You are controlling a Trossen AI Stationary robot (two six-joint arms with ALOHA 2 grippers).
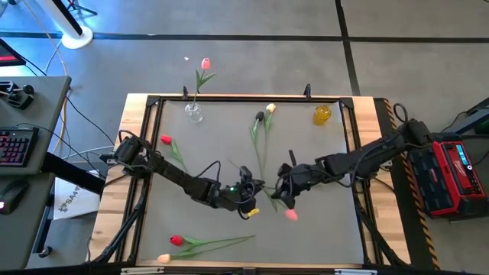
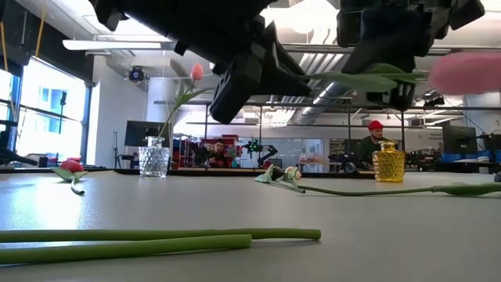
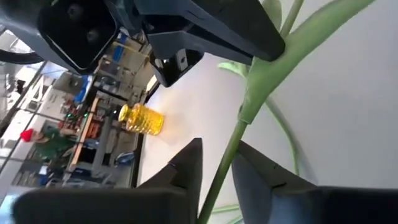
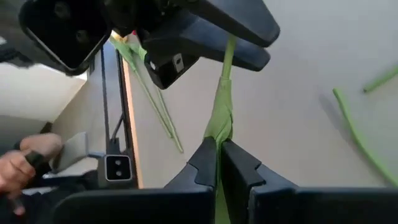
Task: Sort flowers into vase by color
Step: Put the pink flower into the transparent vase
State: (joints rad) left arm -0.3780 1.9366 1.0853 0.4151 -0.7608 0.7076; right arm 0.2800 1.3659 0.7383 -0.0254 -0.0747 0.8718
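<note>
**Passing a pink tulip from one arm to the other**

The fingers of the right gripper (image 4: 218, 163) are pressed together on the green stem of the pink tulip (image 1: 291, 215), and they hold it in the air above the middle of the counter (image 1: 321, 237). In the right wrist view the stem and a folded leaf are pinched just between the two tips. The fingers of the left gripper (image 3: 217, 163) stand on both sides of the same stem, with a small gap on each side; I cannot tell if they already press it or only surround it.

So the step in hand seems to be a handover. To do it well, the left fingers should close fully on the bare stem, not on the leaf, before the right ones release. The stem is thin and bends easily, so a slow and light squeeze is safer, and neither arm should pull while both hold it.

Further out, the clear vase (image 1: 194, 114) at the far edge already has one pink flower (image 1: 205, 63), and the yellow vase (image 1: 322, 114) stands at the far right. Other tulips lie on the counter: a red one (image 1: 166, 140) at the left, two more (image 1: 170, 250) near the front edge.
</note>
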